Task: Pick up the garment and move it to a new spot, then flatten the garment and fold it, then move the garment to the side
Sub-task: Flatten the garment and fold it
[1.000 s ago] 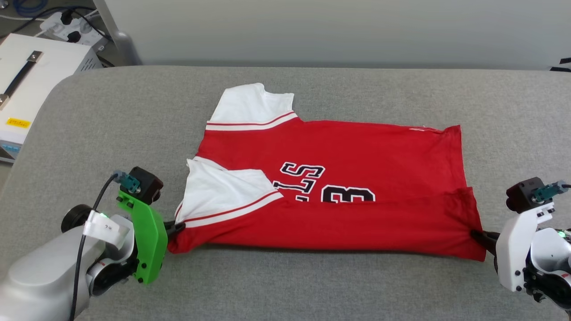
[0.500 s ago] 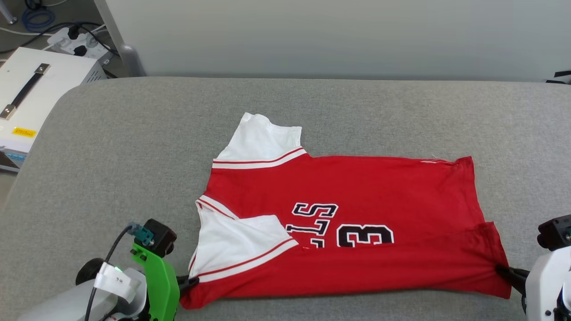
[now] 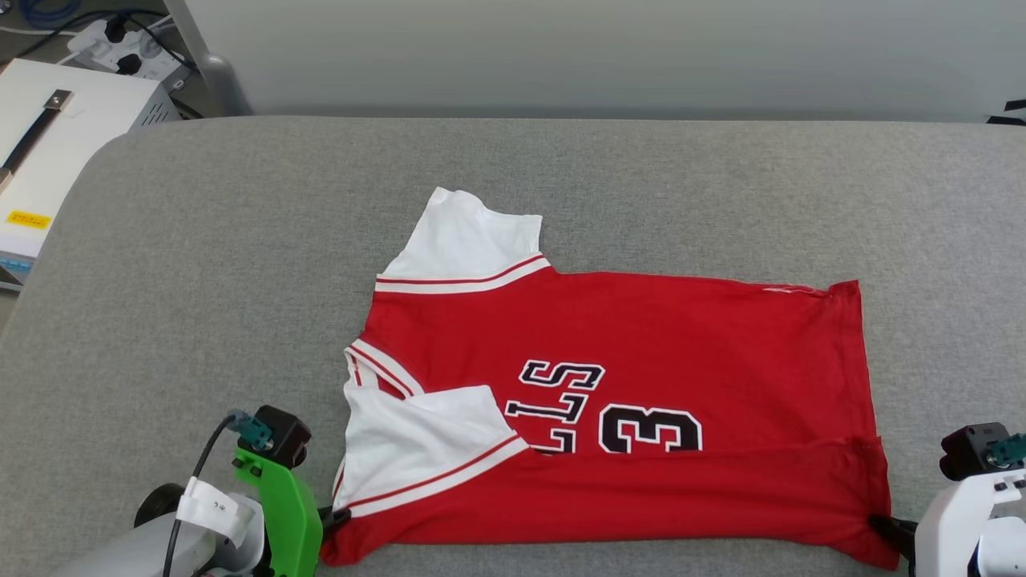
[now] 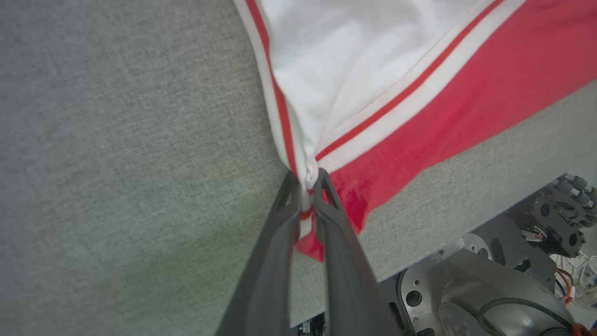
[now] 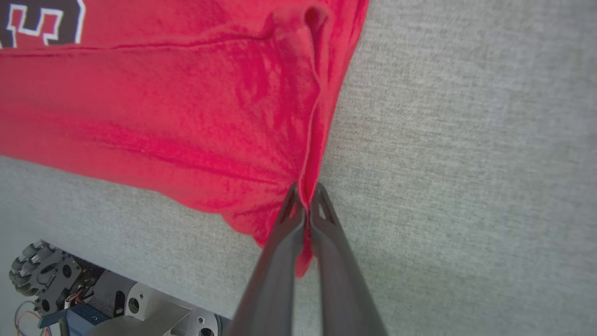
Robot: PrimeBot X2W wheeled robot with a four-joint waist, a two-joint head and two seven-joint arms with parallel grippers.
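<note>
The left gripper [image 4: 305, 181] pinches the near-left corner of the red, white-sleeved jersey T-shirt [image 3: 641, 336]; the right gripper [image 5: 305, 192] clamps the near-right corner.

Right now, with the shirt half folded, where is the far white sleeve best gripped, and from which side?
Probably its far free edge, from the far side: the sleeve lies flat and juts past the red body, leaving that edge loose.

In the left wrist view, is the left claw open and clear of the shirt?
No, the left claw is shut on the garment, pinching the striped edge of its white sleeve.
</note>
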